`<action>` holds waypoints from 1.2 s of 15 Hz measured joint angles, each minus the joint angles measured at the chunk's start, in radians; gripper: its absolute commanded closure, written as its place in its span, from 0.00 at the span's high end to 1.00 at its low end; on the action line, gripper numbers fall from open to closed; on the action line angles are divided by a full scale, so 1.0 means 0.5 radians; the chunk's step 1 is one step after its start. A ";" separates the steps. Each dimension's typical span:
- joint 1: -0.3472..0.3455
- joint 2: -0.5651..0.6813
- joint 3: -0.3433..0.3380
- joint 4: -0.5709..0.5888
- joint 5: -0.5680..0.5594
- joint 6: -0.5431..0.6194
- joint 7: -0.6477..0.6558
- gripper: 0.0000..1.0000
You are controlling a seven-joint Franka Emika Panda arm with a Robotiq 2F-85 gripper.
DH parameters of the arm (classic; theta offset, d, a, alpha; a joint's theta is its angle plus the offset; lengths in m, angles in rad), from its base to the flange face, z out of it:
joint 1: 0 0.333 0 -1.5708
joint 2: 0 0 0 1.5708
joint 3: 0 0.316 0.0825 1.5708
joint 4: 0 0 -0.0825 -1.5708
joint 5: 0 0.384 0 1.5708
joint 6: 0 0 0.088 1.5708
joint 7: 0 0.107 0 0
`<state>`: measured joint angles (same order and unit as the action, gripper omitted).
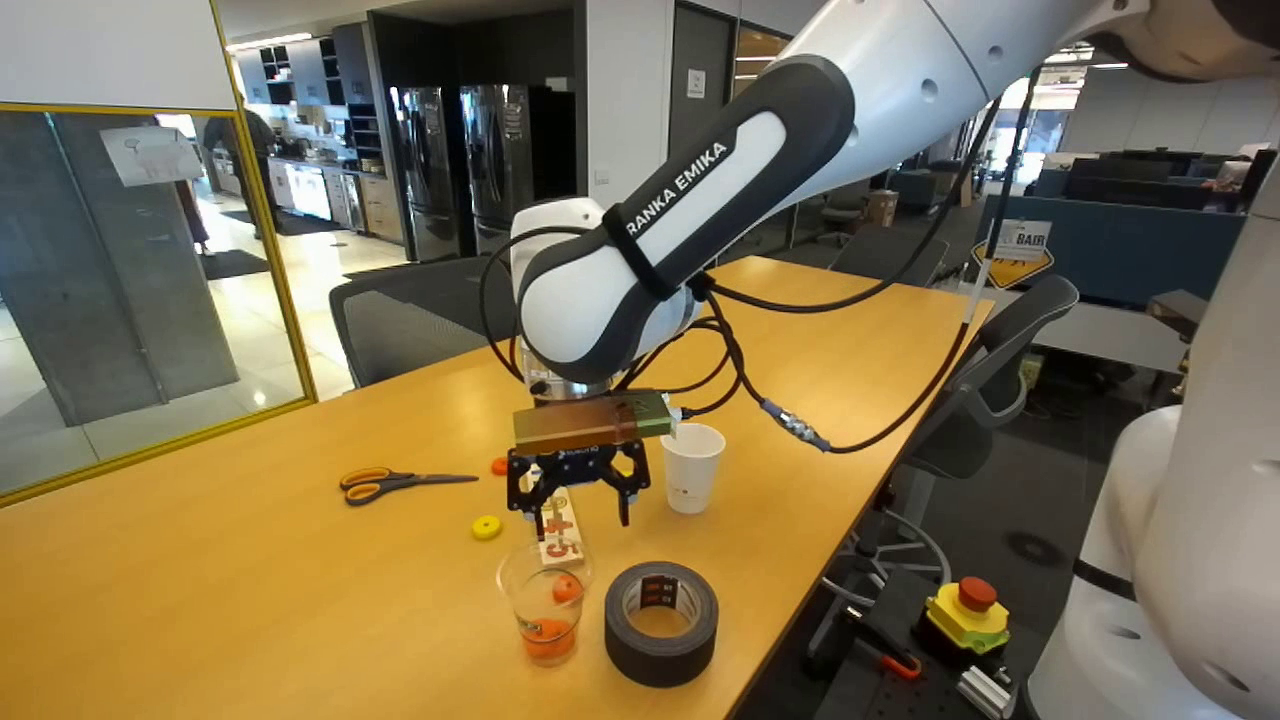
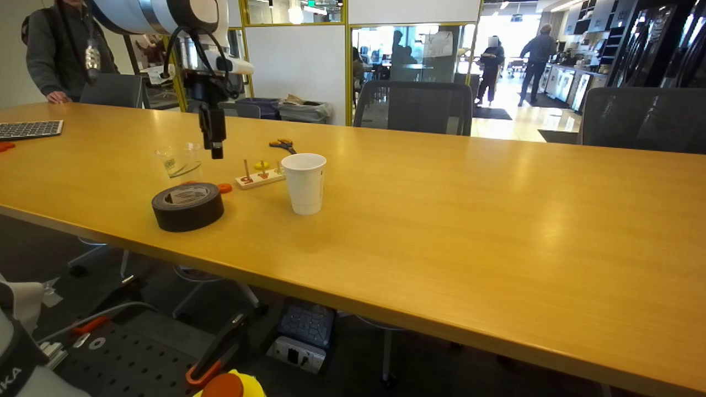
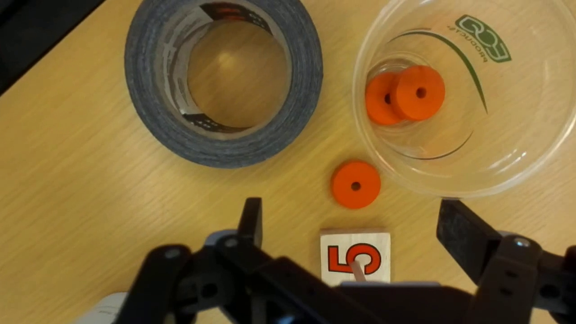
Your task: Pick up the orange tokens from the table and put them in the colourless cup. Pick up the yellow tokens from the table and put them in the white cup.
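Observation:
My gripper (image 1: pixel 583 520) is open and empty above the table. It also shows in an exterior view (image 2: pixel 217 150). In the wrist view, its fingers (image 3: pixel 351 213) are wide apart, with an orange token (image 3: pixel 355 184) on the table just beyond the space between them. The colourless cup (image 3: pixel 486 135) stands beside that token and holds two orange tokens (image 3: pixel 419 93). The cup shows in both exterior views (image 1: pixel 530 595) (image 2: pixel 179 160). Another orange token (image 1: pixel 500 466) and a yellow token (image 1: pixel 486 527) lie farther back. A second yellow spot (image 1: pixel 624 464) is partly hidden behind my gripper. The white cup (image 1: pixel 692 468) stands upright (image 2: pixel 304 184).
A black tape roll (image 1: pixel 655 655) lies next to the colourless cup and also shows in the wrist view (image 3: pixel 225 153). A numbered peg board (image 2: pixel 259 179) lies under my gripper (image 3: pixel 328 238). Orange-handled scissors (image 1: pixel 395 482) lie behind. A keyboard (image 2: pixel 30 129) is at the table's far end.

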<state>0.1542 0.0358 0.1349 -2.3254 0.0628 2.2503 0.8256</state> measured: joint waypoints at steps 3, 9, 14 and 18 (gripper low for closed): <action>0.000 0.003 0.000 -0.043 0.001 0.075 -0.097 1.00; 0.001 0.032 0.005 -0.115 0.019 0.225 -0.262 1.00; 0.008 0.080 0.015 -0.150 0.025 0.386 -0.348 1.00; 0.017 0.137 0.026 -0.157 0.025 0.465 -0.392 1.00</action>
<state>0.1628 0.1044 0.1480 -2.4039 0.0751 2.4830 0.6297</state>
